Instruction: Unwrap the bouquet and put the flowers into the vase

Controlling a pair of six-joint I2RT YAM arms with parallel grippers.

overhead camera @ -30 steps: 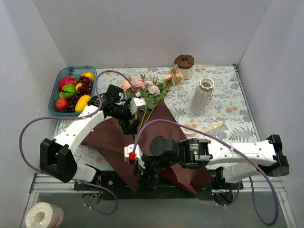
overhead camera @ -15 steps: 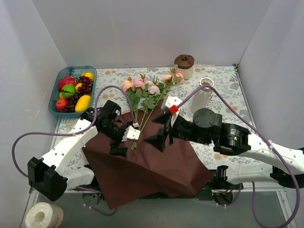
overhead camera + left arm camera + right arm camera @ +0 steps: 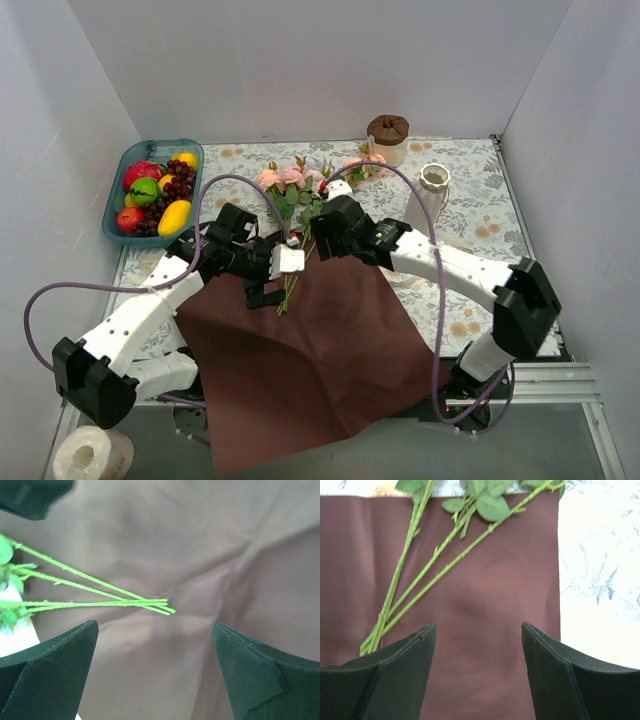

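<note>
Left tool and right tool both gape empty over the flower stems; closing low, we could pinch the maroon paper too and drag it.

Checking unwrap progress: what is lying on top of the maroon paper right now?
The lower ends of the green flower stems lie on the flattened paper; the blooms rest past its far edge on the patterned tablecloth. Whatever is under the sheet is covered.
</note>
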